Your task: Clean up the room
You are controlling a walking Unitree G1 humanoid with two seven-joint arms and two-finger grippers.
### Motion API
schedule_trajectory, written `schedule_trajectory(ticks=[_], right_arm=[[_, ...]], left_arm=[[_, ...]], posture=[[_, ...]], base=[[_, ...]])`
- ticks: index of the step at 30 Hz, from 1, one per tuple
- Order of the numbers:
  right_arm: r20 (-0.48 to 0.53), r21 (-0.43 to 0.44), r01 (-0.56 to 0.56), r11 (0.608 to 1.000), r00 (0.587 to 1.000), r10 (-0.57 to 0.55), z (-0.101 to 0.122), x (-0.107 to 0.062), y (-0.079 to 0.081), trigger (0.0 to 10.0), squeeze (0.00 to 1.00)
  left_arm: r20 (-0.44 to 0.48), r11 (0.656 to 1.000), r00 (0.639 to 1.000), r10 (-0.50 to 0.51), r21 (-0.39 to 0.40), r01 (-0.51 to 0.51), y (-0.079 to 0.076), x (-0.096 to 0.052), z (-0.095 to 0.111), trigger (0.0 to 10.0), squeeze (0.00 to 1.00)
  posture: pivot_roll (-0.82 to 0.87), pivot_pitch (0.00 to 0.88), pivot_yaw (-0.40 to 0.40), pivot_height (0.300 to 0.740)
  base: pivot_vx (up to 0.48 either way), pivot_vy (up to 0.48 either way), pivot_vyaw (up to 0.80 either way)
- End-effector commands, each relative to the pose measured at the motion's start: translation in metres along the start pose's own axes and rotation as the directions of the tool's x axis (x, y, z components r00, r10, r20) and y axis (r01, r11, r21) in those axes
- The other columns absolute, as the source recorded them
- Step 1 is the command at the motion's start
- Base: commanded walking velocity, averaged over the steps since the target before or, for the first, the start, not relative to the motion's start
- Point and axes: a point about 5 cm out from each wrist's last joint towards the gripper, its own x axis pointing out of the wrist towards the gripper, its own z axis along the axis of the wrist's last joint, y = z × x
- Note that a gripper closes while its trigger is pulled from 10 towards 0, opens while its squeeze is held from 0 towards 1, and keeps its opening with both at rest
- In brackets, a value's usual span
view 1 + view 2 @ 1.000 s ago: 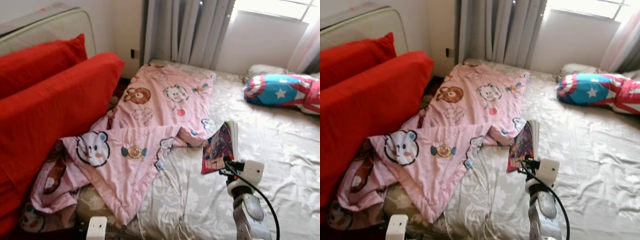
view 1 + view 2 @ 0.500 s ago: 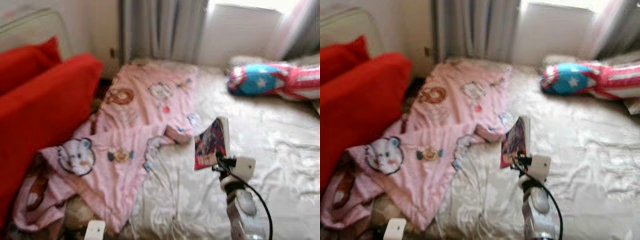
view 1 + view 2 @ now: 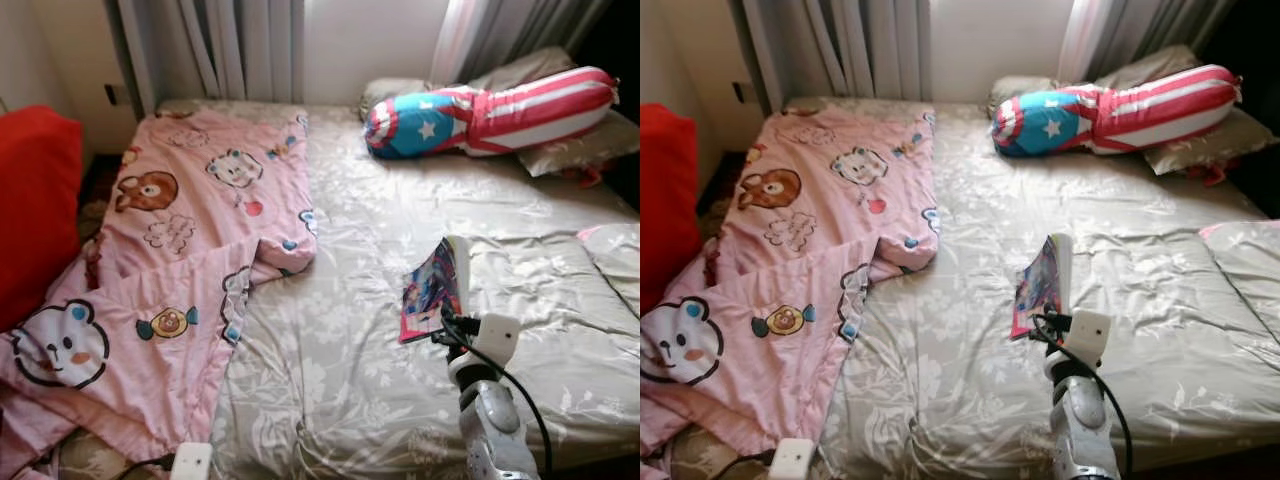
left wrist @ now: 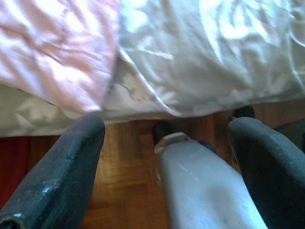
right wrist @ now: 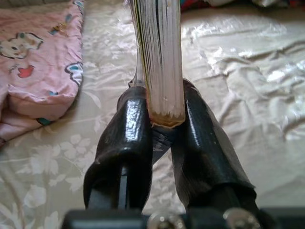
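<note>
Right wrist view: the right gripper has its jaws clamped on the lower edge of a book, held upright with the page block facing the camera. In the head views the book stands above the bed, over the grey floral sheet, to the right of the pink cartoon blanket. A striped star-print bolster lies near the head of the bed. The left gripper hangs low beside the bed edge over the wooden floor, jaws spread apart and holding nothing.
</note>
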Motion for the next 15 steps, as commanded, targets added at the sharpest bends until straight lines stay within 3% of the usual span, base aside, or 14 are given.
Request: schedule_trajectory(ticks=[1,3,8,15], right_arm=[[0.041,-0.007,-0.012,1.000,0.999,0.012,0.0072,0.0023,0.0021,10.0,0.00],[0.042,-0.006,-0.013,1.000,0.999,0.014,0.0074,0.0025,0.0023,10.0,0.00],[0.045,-0.005,-0.015,1.000,0.999,0.015,0.0078,0.0028,0.0027,10.0,0.00],[0.042,-0.012,-0.017,1.000,0.999,0.018,0.0076,0.0032,0.0042,10.0,0.00]], left_arm=[[-0.043,1.000,0.999,0.001,0.005,0.000,0.0022,-0.0026,-0.0101,10.0,0.00],[-0.044,1.000,0.999,-0.001,0.012,0.001,0.0022,-0.0026,-0.0103,10.0,0.00],[-0.046,1.000,0.999,-0.003,0.023,0.004,0.0016,-0.0026,-0.0105,10.0,0.00],[-0.063,0.999,0.998,-0.011,0.031,0.013,0.0011,-0.0037,-0.0146,10.0,0.00]], posture=[[-0.06,0.061,-0.101,0.740],[-0.06,0.061,-0.101,0.740],[-0.06,0.057,-0.100,0.740],[-0.07,0.063,-0.094,0.740]], base=[[0.000,0.000,0.00],[0.000,0.000,0.00],[0.000,-0.338,0.00],[0.000,-0.480,0.00]])
